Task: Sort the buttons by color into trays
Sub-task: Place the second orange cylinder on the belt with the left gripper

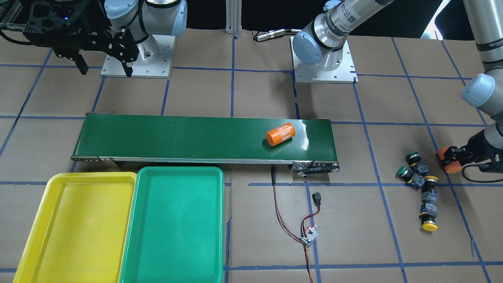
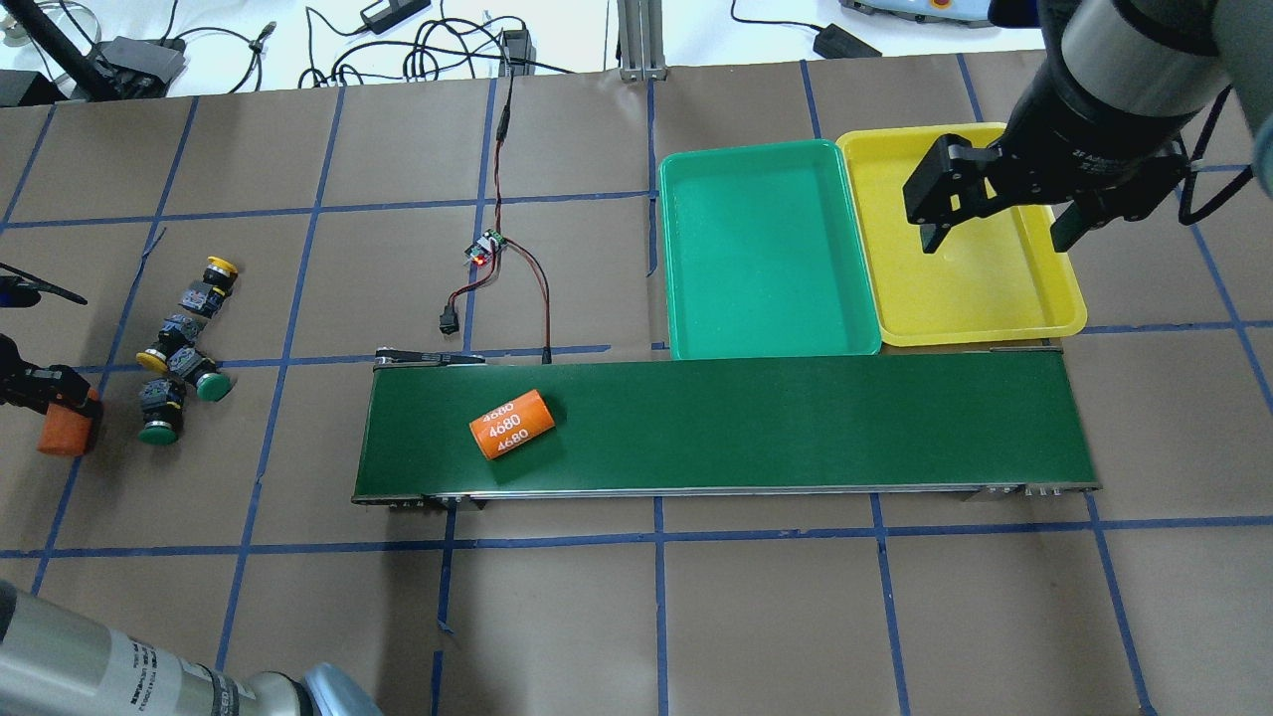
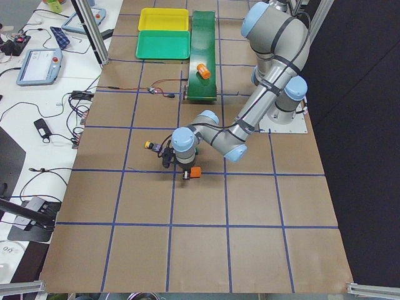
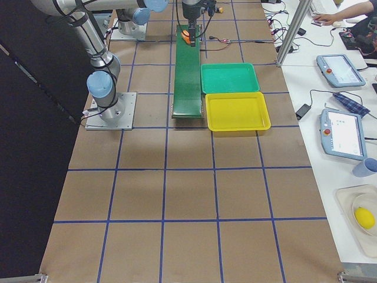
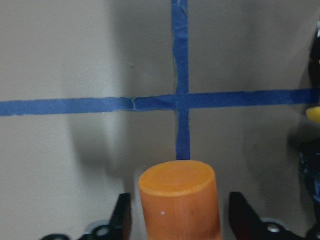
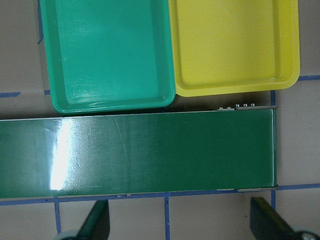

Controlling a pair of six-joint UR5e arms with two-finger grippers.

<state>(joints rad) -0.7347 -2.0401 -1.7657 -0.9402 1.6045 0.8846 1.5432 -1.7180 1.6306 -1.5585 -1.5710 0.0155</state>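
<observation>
Four buttons lie clustered on the paper beyond the conveyor's end: two green (image 1: 412,155) (image 1: 402,172) and two yellow (image 1: 431,179) (image 1: 429,226); overhead they show as a cluster (image 2: 184,348). My left gripper (image 1: 452,159) is low beside them and is closing on an orange cylinder (image 5: 179,202). My right gripper (image 2: 995,234) hangs open and empty high above the conveyor. The green tray (image 2: 766,259) lies right beside the yellow one; both are empty. They also show in the front view as a yellow tray (image 1: 78,224) and a green tray (image 1: 173,224).
A long dark-green conveyor belt (image 2: 746,418) runs between the buttons and the trays. A second orange cylinder marked 4680 (image 2: 511,425) lies on it near the buttons' end. A small circuit board with red-black wires (image 2: 486,249) lies beyond the belt.
</observation>
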